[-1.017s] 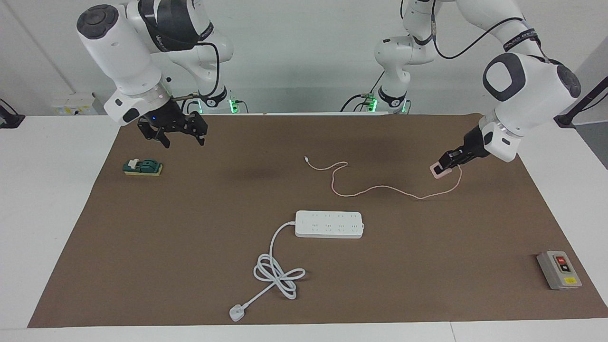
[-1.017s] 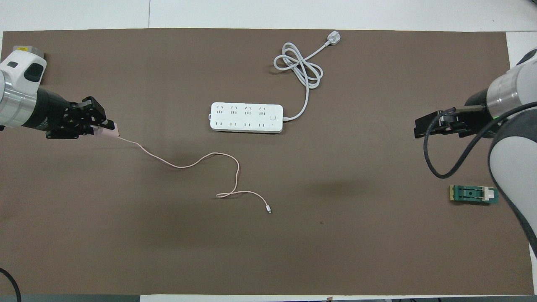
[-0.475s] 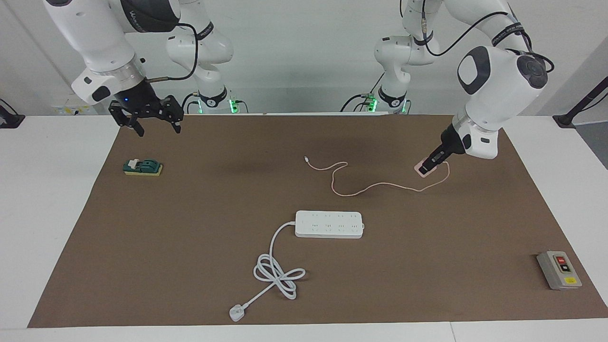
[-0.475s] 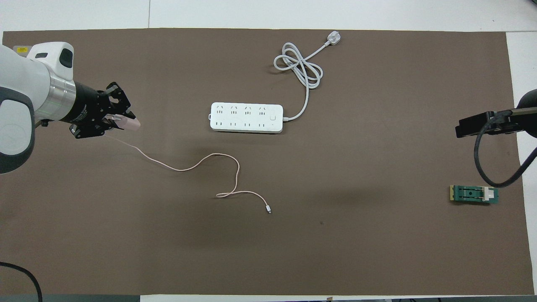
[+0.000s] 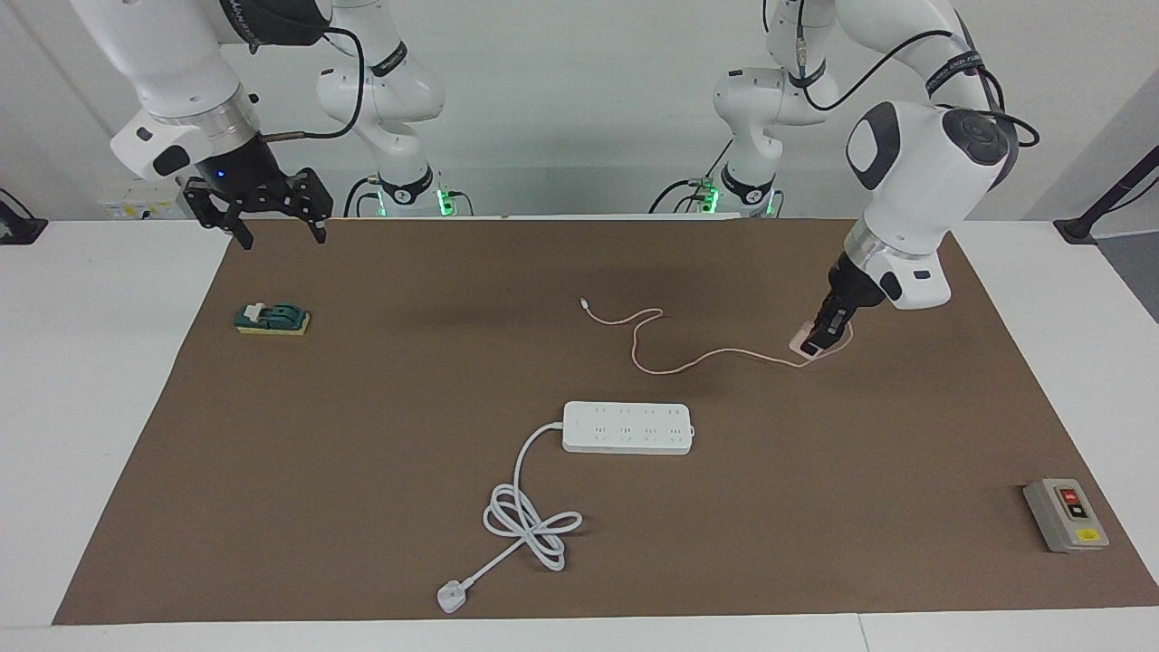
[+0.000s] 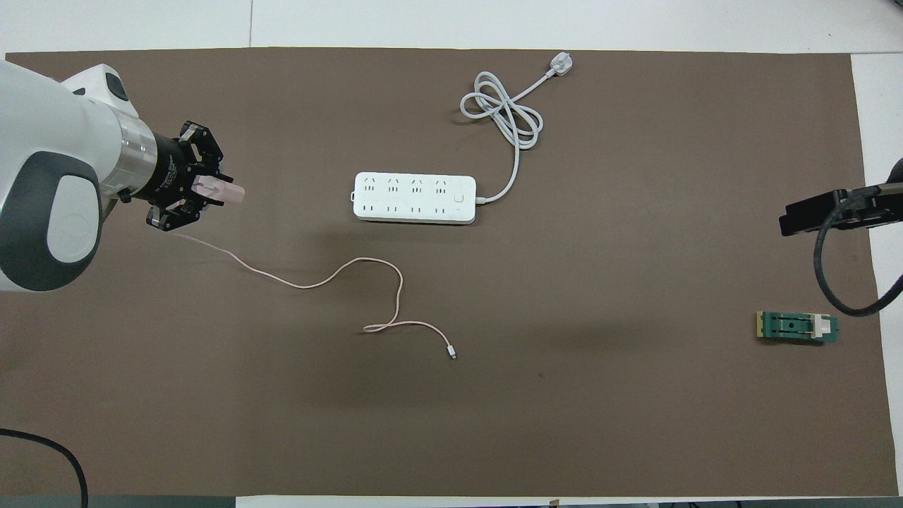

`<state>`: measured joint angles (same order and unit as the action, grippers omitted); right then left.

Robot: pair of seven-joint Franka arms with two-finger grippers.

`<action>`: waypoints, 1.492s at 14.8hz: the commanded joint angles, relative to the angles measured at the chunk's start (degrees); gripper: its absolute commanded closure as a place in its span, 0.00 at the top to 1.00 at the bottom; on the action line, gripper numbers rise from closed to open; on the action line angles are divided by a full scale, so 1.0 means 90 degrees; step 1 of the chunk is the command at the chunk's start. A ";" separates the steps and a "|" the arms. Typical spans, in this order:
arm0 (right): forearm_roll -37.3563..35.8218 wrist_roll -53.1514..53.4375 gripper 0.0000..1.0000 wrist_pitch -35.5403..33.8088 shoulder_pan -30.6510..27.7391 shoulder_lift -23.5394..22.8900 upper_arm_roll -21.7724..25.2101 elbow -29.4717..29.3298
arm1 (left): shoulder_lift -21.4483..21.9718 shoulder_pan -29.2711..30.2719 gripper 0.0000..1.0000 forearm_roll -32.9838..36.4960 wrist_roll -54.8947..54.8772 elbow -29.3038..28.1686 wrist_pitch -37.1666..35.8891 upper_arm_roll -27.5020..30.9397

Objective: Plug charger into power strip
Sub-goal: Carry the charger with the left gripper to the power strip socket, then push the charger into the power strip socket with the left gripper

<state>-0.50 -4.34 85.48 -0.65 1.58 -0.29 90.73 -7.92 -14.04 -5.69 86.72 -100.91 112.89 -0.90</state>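
Note:
My left gripper is shut on the charger, a small pale pink cube, well above the mat toward the left arm's end of the table. Its thin pink cable trails across the mat to a tiny connector. The power strip, a long flat white bar with rows of sockets, lies mid-table, farther from the robots than the cable. My right gripper hangs open and holds nothing, over the mat's edge at the right arm's end.
The strip's thick white cord lies coiled, ending in a white plug near the table edge farthest from the robots. A grey button box sits at the left arm's end. A green block lies below the right gripper.
My left gripper has carried the charger away from the left arm's end toward the power strip and tipped more downward. The right gripper has risen and drawn back toward its own end.

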 commanded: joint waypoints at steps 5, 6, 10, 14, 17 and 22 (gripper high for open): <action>-0.0336 -0.0338 1.00 -0.0132 -0.0113 -0.0058 -0.0134 -0.0072 | -0.1160 -0.1349 0.00 0.0515 0.2684 0.1093 0.0025 0.0090; -0.0306 -0.0329 1.00 -0.0142 -0.0113 -0.0058 -0.0134 -0.0072 | -0.1326 -0.1428 0.00 0.0582 0.3007 0.1298 -0.0024 0.0119; -0.0267 -0.0329 1.00 -0.0152 -0.0113 -0.0058 -0.0134 -0.0072 | -0.2323 -0.1498 0.00 0.0827 0.3303 0.2432 -0.0717 0.0139; -0.0267 -0.0329 1.00 -0.0152 -0.0123 -0.0058 -0.0134 -0.0072 | -0.2314 -0.1380 0.00 0.1091 0.3255 0.2122 -0.0348 0.0120; -0.0267 -0.0338 1.00 -0.0191 -0.0123 -0.0048 -0.0134 -0.0072 | -0.2236 -0.1399 0.00 0.1052 0.3254 0.1779 0.0005 0.0110; -0.0267 -0.0329 1.00 -0.0181 -0.0104 -0.0039 -0.0134 -0.0072 | -0.2236 -0.1468 0.00 0.0925 0.3255 0.1515 0.0210 0.0071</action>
<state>-2.41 -5.91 84.93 -0.65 1.42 -0.64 90.73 -28.77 -26.73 2.75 115.20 -85.04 113.10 -0.42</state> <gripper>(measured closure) 0.000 0.683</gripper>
